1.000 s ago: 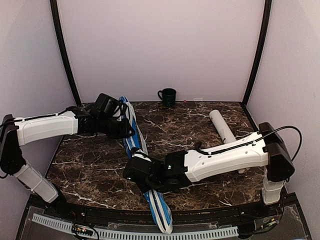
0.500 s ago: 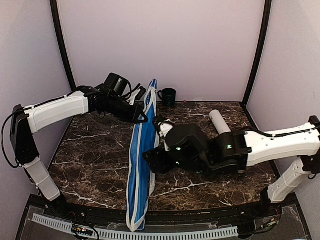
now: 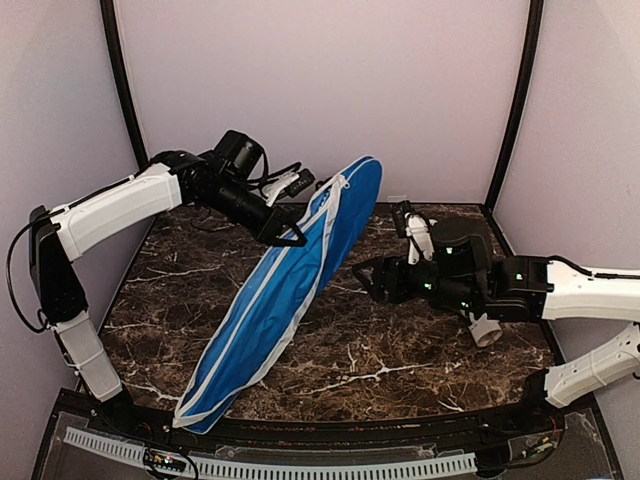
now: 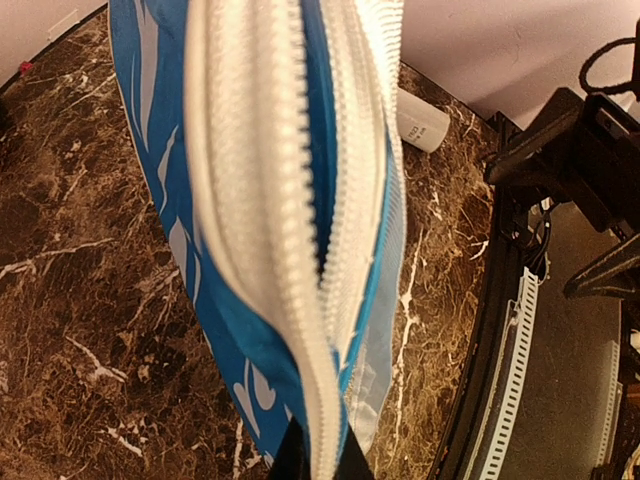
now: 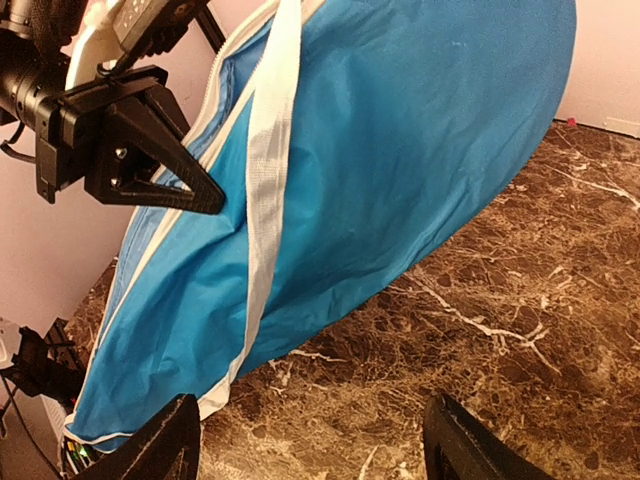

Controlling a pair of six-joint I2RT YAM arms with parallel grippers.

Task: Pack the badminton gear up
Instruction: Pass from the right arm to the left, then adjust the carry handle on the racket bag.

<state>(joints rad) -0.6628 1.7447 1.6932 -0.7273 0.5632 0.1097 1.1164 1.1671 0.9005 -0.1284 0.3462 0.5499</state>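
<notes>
A: Left gripper [image 3: 292,232]: clamped on the zip edge of the blue cover [image 3: 285,295], which hangs tilted, its lower tip at the table's [image 3: 380,370] near edge. Right gripper [image 3: 372,277]: jaws wide, empty, just beside the cover.

B: Hazards?

A: Thin pinch, so the cover may slip or swing. Rackets and shuttlecocks unseen; white tube [image 3: 486,331] mostly behind the right arm.

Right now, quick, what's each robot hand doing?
Left hand: closed, pinching the zipper edge of the blue cover.
Right hand: open, holding nothing.
</notes>
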